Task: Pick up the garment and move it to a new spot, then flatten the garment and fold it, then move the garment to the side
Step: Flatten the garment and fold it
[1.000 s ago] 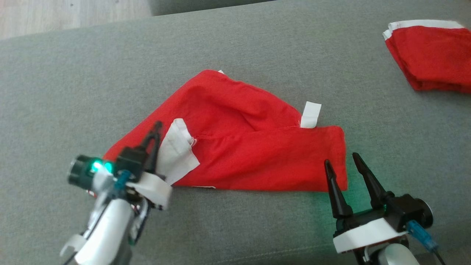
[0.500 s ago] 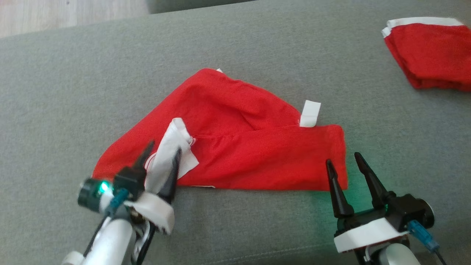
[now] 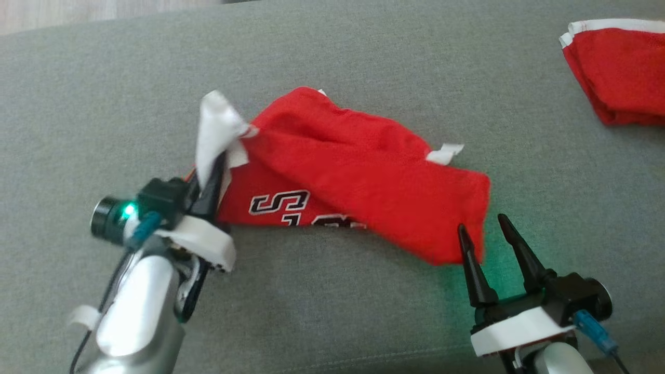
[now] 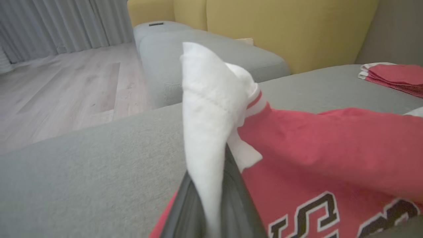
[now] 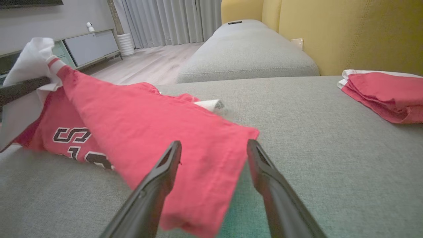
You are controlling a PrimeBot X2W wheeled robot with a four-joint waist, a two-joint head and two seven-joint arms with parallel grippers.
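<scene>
Grey sofa seat (image 3: 104, 78) was seen wide around the centred red garment (image 3: 363, 171), whose white edge was gripped by the left end effector (image 3: 213, 166); the right end effector (image 3: 480, 224) was held open by its corner, folded cloth (image 3: 618, 72) upper right.

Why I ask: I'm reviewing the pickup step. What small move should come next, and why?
Probably close the right tool on the near corner of the red jersey garment. The left tool is shut on its white sleeve, holding it raised, while the right tool is open with that corner between its fingers; gripping both ends should lift it evenly.
</scene>
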